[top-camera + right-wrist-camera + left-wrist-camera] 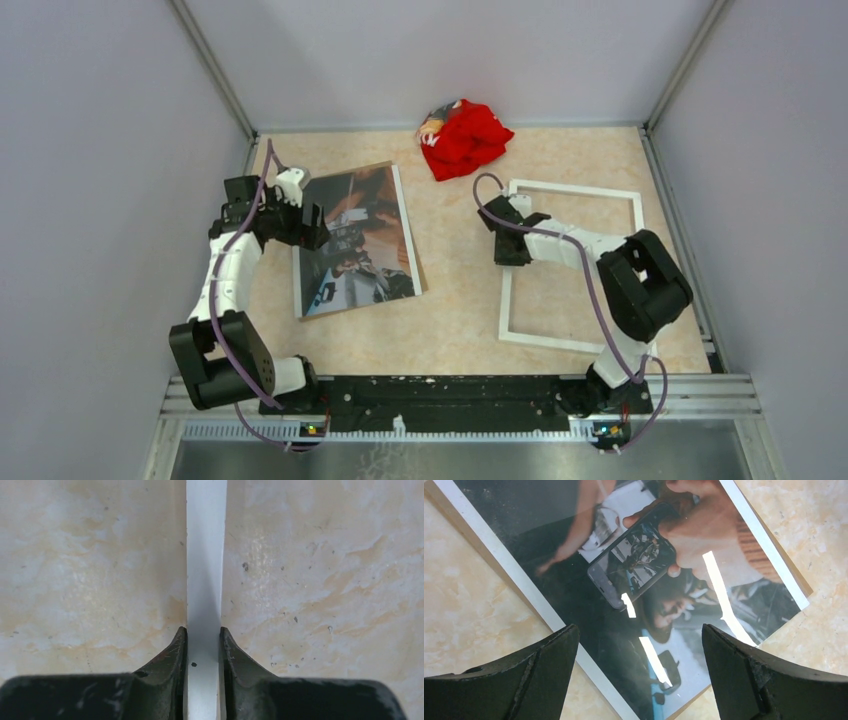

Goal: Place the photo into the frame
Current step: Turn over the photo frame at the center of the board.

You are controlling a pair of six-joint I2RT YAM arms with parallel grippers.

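Note:
The photo (360, 250) lies face up at the left of the table, a dark print with a white border, on top of a brown board. In the left wrist view the photo (644, 575) fills the middle, and my left gripper (639, 630) hangs open above its lower part, touching nothing. From above, this gripper (318, 228) sits over the print's left half. The frame (575, 188) lies flat at the right, a narrow white rectangle. My right gripper (508, 255) is on its left bar. In the right wrist view the gripper (203, 632) is shut on that white bar (205, 555).
A crumpled red cloth (465, 137) lies at the back, between photo and frame. The brown board (798, 577) sticks out past the print's edges. Grey walls enclose the table on three sides. A metal rail (450, 395) with the arm bases runs along the near edge.

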